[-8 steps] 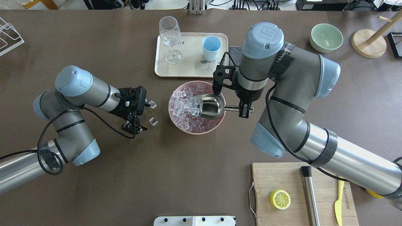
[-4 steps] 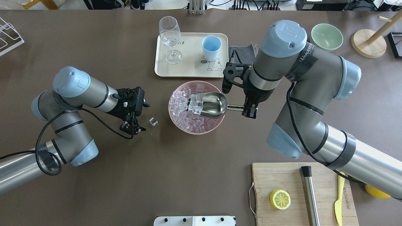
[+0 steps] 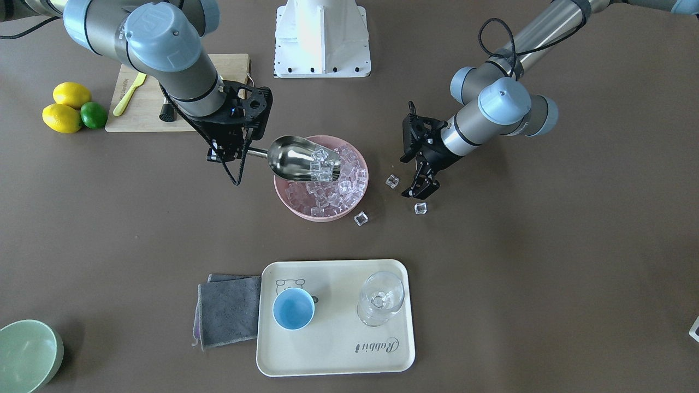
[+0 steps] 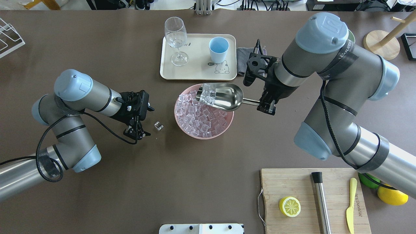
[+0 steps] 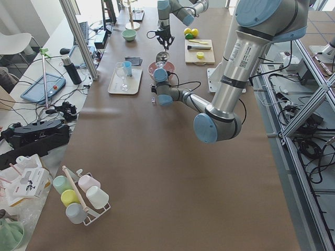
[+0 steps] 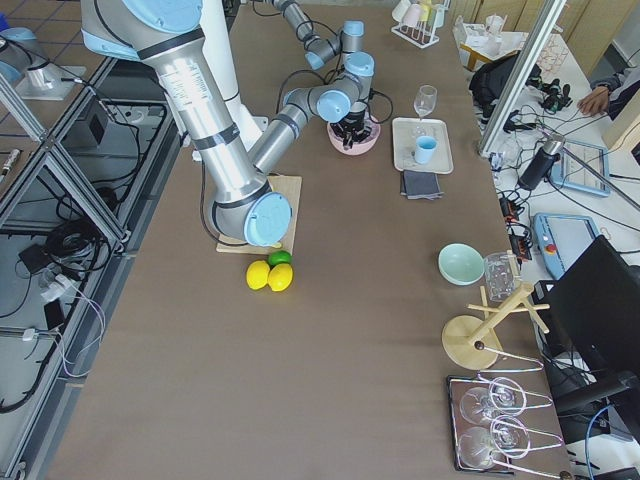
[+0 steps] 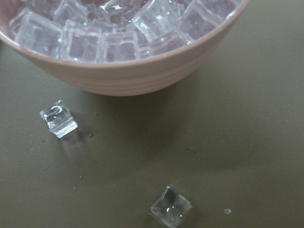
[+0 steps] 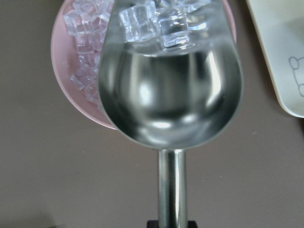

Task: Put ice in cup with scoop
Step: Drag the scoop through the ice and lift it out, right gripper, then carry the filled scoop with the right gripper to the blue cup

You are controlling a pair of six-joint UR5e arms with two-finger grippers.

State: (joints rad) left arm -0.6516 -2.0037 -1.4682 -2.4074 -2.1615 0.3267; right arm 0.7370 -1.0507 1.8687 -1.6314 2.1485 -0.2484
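Observation:
The steel scoop (image 4: 227, 96) hangs level over the far rim of the pink bowl (image 4: 180, 125), with a few ice cubes (image 4: 207, 93) at its open end. My right gripper (image 4: 266, 106) is shut on the scoop's thin handle; the scoop fills the right wrist view (image 8: 171, 90). The bowl (image 3: 292, 207) holds many ice cubes. The light-blue cup (image 4: 218, 48) stands empty on the cream tray (image 4: 198, 74), beyond the bowl. My left gripper (image 4: 137, 132) is open and empty, left of the bowl, near a loose ice cube (image 4: 158, 125).
Three loose cubes lie on the table by the bowl (image 3: 392, 181) (image 3: 420, 208) (image 3: 360, 219). A wine glass (image 4: 175, 39) shares the tray. A grey cloth (image 3: 229, 311) lies beside it. A cutting board (image 4: 292, 183) holds a half lemon (image 4: 289, 206), steel cylinder (image 4: 321, 201) and yellow knife (image 4: 350, 208).
My right arm has lifted the scoop with ice out of the cube pile and carried it toward the tray side of the bowl. The left arm has barely moved.

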